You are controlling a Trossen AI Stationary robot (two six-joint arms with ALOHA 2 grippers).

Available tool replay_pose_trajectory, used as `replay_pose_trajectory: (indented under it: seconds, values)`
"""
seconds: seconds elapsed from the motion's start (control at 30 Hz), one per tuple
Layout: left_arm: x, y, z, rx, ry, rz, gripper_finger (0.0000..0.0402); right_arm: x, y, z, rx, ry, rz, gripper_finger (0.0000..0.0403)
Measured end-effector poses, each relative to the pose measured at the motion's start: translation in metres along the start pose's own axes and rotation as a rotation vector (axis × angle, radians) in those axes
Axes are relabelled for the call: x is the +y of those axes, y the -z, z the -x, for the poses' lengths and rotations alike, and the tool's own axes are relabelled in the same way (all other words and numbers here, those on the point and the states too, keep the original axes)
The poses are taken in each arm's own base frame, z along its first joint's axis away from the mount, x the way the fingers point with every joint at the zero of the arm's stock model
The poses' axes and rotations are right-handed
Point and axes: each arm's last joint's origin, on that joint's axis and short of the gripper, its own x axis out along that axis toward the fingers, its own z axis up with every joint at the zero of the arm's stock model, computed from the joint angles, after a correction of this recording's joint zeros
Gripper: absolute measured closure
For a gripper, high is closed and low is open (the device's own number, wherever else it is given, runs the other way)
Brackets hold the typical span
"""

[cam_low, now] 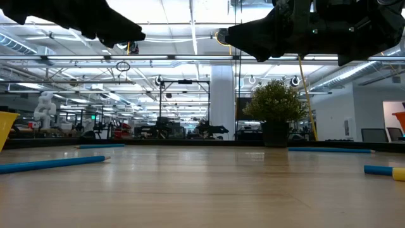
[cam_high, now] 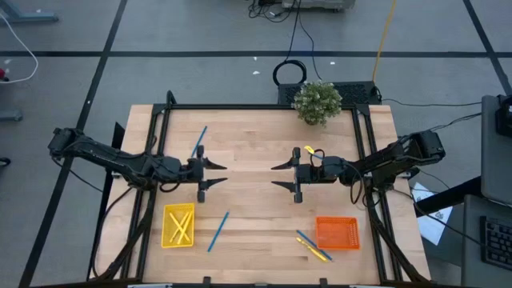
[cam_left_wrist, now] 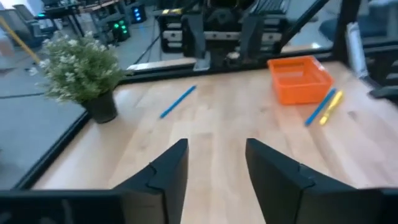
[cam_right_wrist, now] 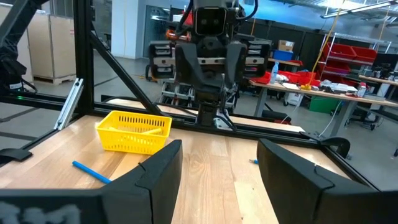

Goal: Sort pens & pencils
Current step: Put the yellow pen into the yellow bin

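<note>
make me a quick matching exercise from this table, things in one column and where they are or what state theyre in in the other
Things:
1. yellow basket
2. orange basket
3. plant
4. left gripper

Places or states:
a. at the table's far edge
b. open, empty, above the table's middle
c. holds pencils
d. empty, with a pen and pencil lying beside it

Pairs: 1-c, 2-d, 3-a, 4-b

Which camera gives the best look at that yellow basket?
The high view: it looks straight into the yellow basket, showing pencils inside. The right wrist view shows its side wall; the low view catches only an edge; the left wrist view misses it.
</note>
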Motion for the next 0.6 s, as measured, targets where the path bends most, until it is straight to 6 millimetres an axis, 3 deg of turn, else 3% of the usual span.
replay_pose_trajectory:
  seconds: [0.33,0.6]
  values:
    - [0.02,0.049,0.006,-0.191,-0.039,0.063,0.0231,0.0,0.0,0.0,0.0,0.0,-0.02,0.0204]
    - [0.034,0.037,0.02,-0.162,0.03,0.121,0.0231,0.0,0.0,0.0,0.002,0.0,-0.023,0.0204]
